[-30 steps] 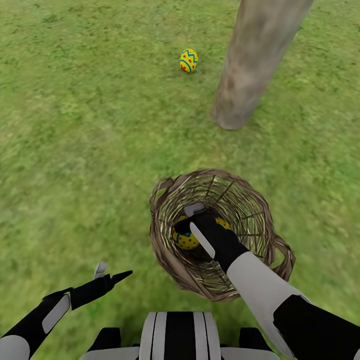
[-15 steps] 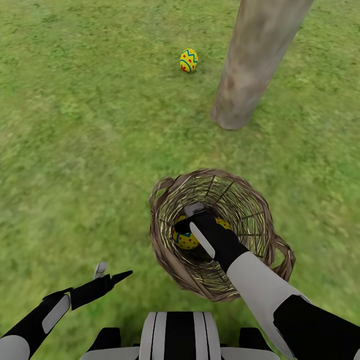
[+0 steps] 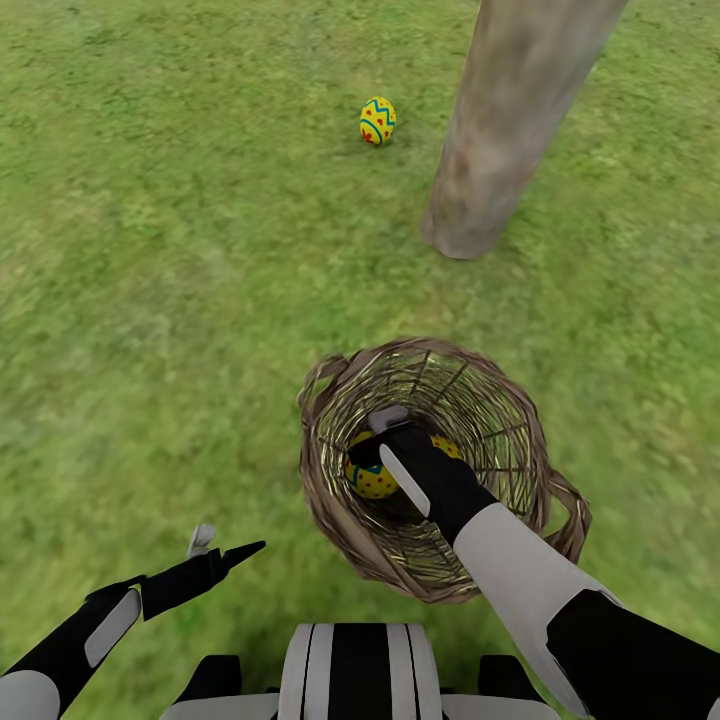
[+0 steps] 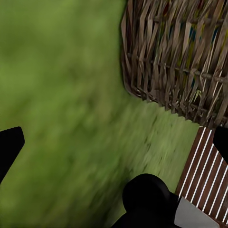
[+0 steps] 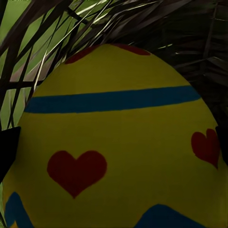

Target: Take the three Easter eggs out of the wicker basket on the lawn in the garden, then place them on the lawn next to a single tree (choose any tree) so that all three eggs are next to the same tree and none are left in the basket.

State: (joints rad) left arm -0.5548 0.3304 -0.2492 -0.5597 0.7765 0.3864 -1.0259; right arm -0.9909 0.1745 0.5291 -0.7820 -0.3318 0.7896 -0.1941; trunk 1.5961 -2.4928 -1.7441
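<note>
Reaching down from the lower right of the head view, the robot's right arm plunges its black right gripper [image 3: 385,450] into a round brown wicker basket [image 3: 520,420] that stands on the short green lawn [image 3: 180,300]. The gripper sits deep inside, right at a small yellow Easter egg in the basket [image 3: 368,482], with a sliver of yellow, possibly a second egg, showing on the arm's other side. From this height, whether the fingers are closed on the egg cannot be told.

The right wrist view adds the close detail: the same yellow egg [image 5: 118,137] looms large, marked with red hearts and blue bands, and dark woven twigs of the basket wall [image 5: 57,33] rise behind it. Black finger edges show at either side of the egg, so it lies between spread fingers; contact cannot be judged.

The head view also shows a third yellow patterned egg [image 3: 377,120] lying on the grass, near the thick grey-brown tree trunk [image 3: 500,130] and well apart from the basket.

The left gripper [image 3: 222,548] hovers over bare grass beside the basket, fingers parted and holding nothing. The left wrist view shows the basket's woven outer side [image 4: 175,57] close by, blurred grass [image 4: 61,104], and part of a brown wooden surface with white stripes.
</note>
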